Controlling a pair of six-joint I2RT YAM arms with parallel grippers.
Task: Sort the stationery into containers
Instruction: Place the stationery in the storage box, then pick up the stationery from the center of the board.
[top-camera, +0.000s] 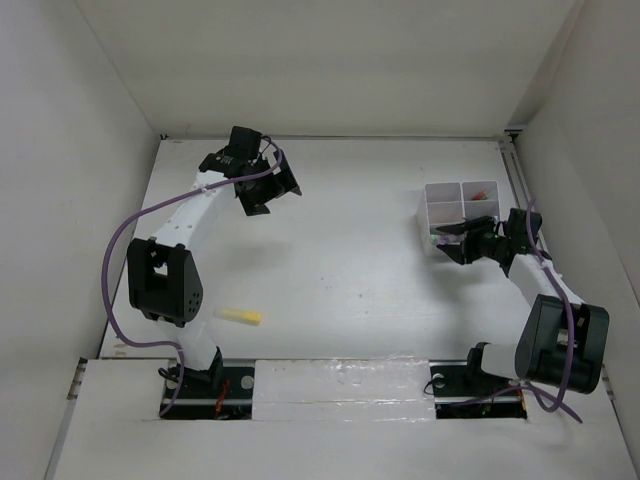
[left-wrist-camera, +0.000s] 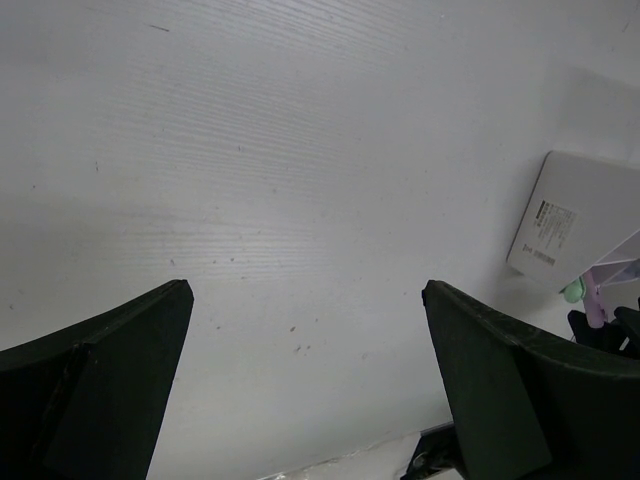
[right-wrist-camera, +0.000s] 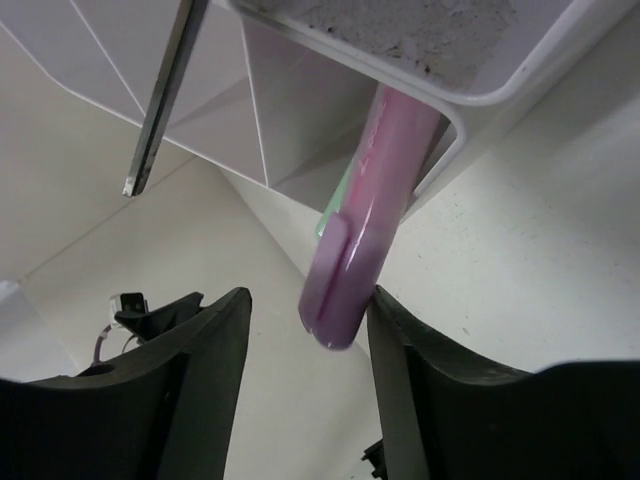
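Pink marker (right-wrist-camera: 370, 190) propped in near-left compartment of divided box (top-camera: 445, 210), right edge of table (top-camera: 330, 250); right gripper (right-wrist-camera: 307, 300) half open around it; left gripper (left-wrist-camera: 307, 285) wide, empty

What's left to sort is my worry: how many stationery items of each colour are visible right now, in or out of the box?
Yellow marker: 1, loose on the table
Pink marker: 1, leaning in the box
Green marker: 1, behind the pink one
Red pen: 1, in the box
Scissors: 1, blade showing in the box
Total: 5
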